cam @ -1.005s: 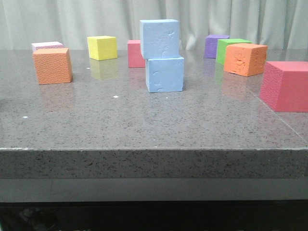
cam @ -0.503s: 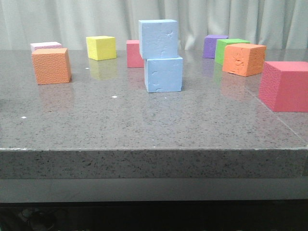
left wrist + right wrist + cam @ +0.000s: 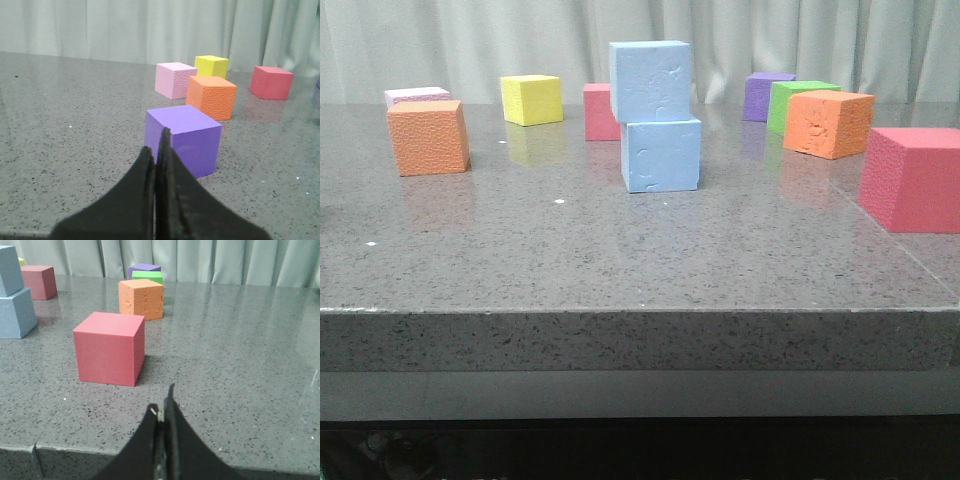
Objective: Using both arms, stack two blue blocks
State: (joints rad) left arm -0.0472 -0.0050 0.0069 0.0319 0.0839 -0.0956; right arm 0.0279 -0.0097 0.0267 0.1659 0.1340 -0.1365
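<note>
Two pale blue blocks stand stacked in the middle of the table: the upper blue block (image 3: 651, 81) rests on the lower blue block (image 3: 661, 155), shifted a little to the left. The right wrist view shows the same stack, upper block (image 3: 10, 270) on lower block (image 3: 16, 312). No gripper appears in the front view. My left gripper (image 3: 159, 145) is shut and empty, near the table edge in front of a purple cube (image 3: 182, 138). My right gripper (image 3: 164, 407) is shut and empty, at the table's front edge, apart from a red cube (image 3: 110, 347).
On the left stand an orange cube (image 3: 428, 137), a pink cube (image 3: 417, 96) and a yellow cube (image 3: 531, 99). A red cube (image 3: 601, 111) sits behind the stack. On the right are purple (image 3: 766, 95), green (image 3: 796, 100), orange (image 3: 828, 123) and large red (image 3: 913, 178) cubes.
</note>
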